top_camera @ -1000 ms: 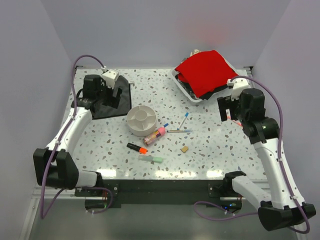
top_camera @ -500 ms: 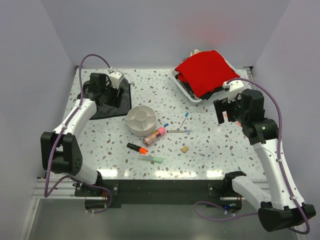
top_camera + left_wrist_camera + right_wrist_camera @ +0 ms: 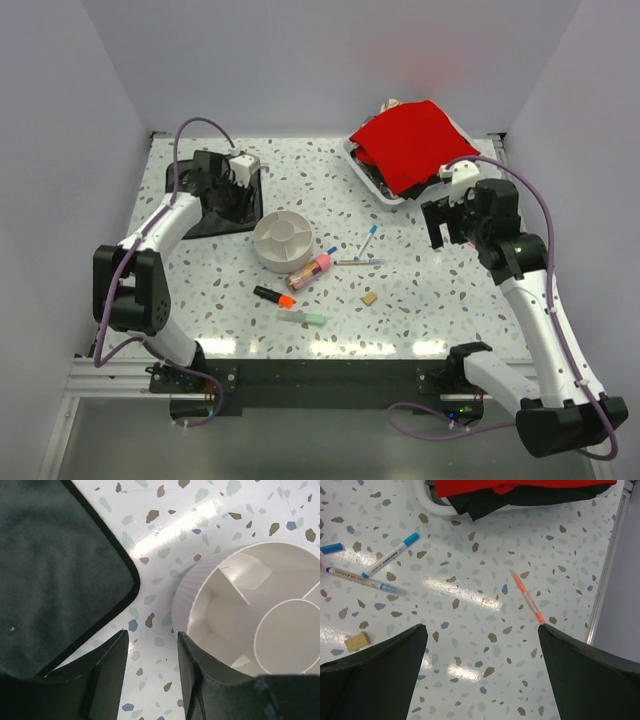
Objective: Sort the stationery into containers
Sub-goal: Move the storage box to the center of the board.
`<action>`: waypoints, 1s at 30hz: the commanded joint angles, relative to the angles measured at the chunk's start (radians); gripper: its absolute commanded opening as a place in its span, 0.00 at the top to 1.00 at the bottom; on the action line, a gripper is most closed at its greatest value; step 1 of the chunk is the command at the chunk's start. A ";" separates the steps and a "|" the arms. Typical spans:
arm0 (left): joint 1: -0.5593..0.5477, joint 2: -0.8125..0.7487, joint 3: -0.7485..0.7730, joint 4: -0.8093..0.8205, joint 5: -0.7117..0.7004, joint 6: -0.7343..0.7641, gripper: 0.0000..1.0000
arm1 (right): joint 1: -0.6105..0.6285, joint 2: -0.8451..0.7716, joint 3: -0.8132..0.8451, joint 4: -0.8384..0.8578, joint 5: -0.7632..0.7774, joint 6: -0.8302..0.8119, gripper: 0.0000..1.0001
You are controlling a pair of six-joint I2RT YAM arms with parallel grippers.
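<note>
**Sorting stock, as we find it**

**Container:** one round divided bowl (image 3: 283, 240), standing mid-counter (image 3: 440, 300). Every compartment we can see is empty.

**Stationery:** all of it lies loose on the counter, none of it sorted.
- Pink-capped clear tube with coloured contents, lying against the bowl's near right side.
- Orange-and-black highlighter (image 3: 273, 296) and pale green highlighter (image 3: 302, 318), in front of the bowl.
- Slanted blue-tipped pen (image 3: 368, 240) and level blue-tipped pen (image 3: 360, 262), to the right of the bowl.
- Tan eraser block (image 3: 369, 298), nearer the front than the pens.
- Thin orange-red pen (image 3: 527, 596), toward the right edge. We see it from the right wrist only.

**Tools**
- Left tool (image 3: 151, 640): fingers part-way apart with nothing between them. It hovers over bare counter between the black cloth (image 3: 50, 570) and the bowl's rim.
- Right tool (image 3: 481, 630): fingers wide apart and empty. It hangs above the counter to the right of the pens.

**Our reckoning:** nothing is sorted yet and seven pieces are left, so the task is at its very start.
</note>
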 commanded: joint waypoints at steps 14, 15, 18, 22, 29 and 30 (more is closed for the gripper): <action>-0.109 0.091 0.093 -0.014 -0.041 0.015 0.52 | 0.001 0.012 -0.026 0.055 -0.018 -0.007 0.03; -0.111 0.103 0.110 -0.020 -0.043 0.022 0.55 | 0.001 0.012 -0.026 0.054 -0.020 -0.007 0.03; -0.116 0.136 0.161 -0.024 -0.047 0.024 0.75 | 0.000 0.009 -0.032 0.054 -0.017 -0.007 0.03; -0.128 0.156 0.213 -0.015 -0.036 0.024 1.00 | 0.000 0.004 -0.043 0.057 -0.015 -0.009 0.03; -0.177 0.257 0.366 0.017 -0.056 0.038 1.00 | 0.001 0.016 -0.072 0.090 -0.009 -0.018 0.03; -0.183 0.275 0.391 0.016 -0.072 0.044 1.00 | 0.001 0.021 -0.072 0.093 -0.009 -0.021 0.04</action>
